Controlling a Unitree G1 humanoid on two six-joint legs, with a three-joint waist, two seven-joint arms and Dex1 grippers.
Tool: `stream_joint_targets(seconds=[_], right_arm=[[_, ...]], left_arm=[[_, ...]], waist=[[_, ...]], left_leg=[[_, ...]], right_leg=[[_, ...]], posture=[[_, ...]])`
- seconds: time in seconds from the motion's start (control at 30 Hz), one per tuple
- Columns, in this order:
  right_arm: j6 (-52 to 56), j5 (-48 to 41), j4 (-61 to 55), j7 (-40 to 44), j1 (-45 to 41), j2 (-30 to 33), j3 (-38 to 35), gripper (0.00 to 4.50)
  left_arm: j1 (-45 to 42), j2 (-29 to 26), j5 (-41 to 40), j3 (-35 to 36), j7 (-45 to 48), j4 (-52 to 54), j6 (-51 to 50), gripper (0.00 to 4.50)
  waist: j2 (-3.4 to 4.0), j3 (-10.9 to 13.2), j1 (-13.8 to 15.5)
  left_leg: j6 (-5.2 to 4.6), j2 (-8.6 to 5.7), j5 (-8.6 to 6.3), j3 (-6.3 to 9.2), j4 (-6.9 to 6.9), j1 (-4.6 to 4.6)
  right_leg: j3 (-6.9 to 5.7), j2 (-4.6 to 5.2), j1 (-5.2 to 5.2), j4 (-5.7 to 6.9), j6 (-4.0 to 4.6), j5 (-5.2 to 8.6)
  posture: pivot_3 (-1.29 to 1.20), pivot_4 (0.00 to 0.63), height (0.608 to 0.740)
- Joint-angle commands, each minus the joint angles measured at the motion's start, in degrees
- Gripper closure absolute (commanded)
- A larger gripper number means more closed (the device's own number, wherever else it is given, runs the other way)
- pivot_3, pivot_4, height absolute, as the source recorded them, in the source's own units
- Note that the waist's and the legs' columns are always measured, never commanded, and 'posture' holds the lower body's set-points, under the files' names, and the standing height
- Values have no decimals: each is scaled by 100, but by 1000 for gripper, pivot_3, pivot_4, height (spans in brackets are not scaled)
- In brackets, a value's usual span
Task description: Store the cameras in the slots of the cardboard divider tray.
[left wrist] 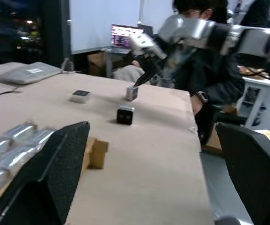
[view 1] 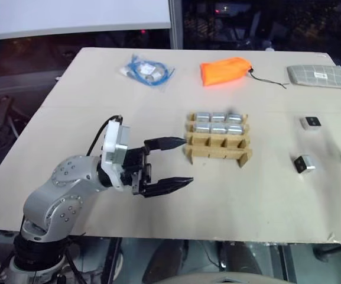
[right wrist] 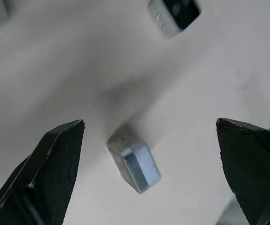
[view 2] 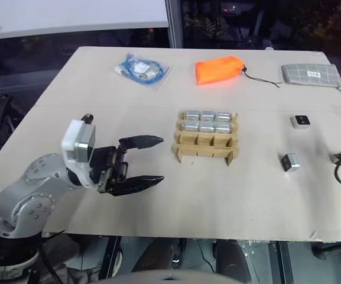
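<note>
The cardboard divider tray (view 1: 217, 141) sits mid-table: brown corrugated strips forming a grid three slots wide. Its two far rows hold six silver-grey cameras (view 1: 218, 123) packed side by side; the near rows stand empty. Two more cameras lie loose on the table to the tray's right, one (view 1: 311, 122) farther back showing a dark square face, one (view 1: 304, 164) nearer the front edge. The left gripper (view 1: 169, 163) hovers just left of the tray, fingers spread, holding nothing. The right gripper (right wrist: 149, 164) hangs over a third loose camera (right wrist: 134, 163), fingers spread wide, not touching it.
</note>
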State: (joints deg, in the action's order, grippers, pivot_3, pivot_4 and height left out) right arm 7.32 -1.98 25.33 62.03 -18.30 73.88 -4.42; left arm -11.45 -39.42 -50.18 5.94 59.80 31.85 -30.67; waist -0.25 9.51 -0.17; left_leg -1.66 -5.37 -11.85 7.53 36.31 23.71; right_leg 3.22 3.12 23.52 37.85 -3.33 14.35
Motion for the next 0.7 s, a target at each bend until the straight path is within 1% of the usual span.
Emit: stream_joint_targets(seconds=[0.03, 0.17, 0.4, 0.7], right_arm=[[-192, 394, 487, 231, -478, 3, 367, 30], [-352, 736, 1084, 264, -947, -71, 720, 30], [-659, 975, 1826, 304, -1413, -287, 924, 30], [-895, 1285, 2545, 310, -1881, -471, 1156, 30]], left_arm=[[-4, -2, 69, 11, 0, 95, 143, 0], [85, 4, 163, 39, 16, 82, 227, 0], [265, -49, 228, 112, 131, 26, 317, 0], [281, -80, 201, 139, 274, 30, 365, 0]], waist=[[0, 1, -25], [1, 1, -46], [4, 1, -56], [6, 1, -58]], left_leg=[[0, -1, 0, 1, 0, 1], [-2, -1, -1, -3, 1, -2], [-2, -1, -1, -7, 2, -5], [-2, -1, -1, -9, 2, -7]], right_leg=[[0, 1, 0, 0, 0, 0], [5, 1, -1, 0, -1, 0], [12, 0, 0, 4, -1, -1], [14, -1, 0, 7, -1, -1]], posture=[[0, 150, 740], [0, 150, 740], [0, 150, 740], [0, 150, 740]])
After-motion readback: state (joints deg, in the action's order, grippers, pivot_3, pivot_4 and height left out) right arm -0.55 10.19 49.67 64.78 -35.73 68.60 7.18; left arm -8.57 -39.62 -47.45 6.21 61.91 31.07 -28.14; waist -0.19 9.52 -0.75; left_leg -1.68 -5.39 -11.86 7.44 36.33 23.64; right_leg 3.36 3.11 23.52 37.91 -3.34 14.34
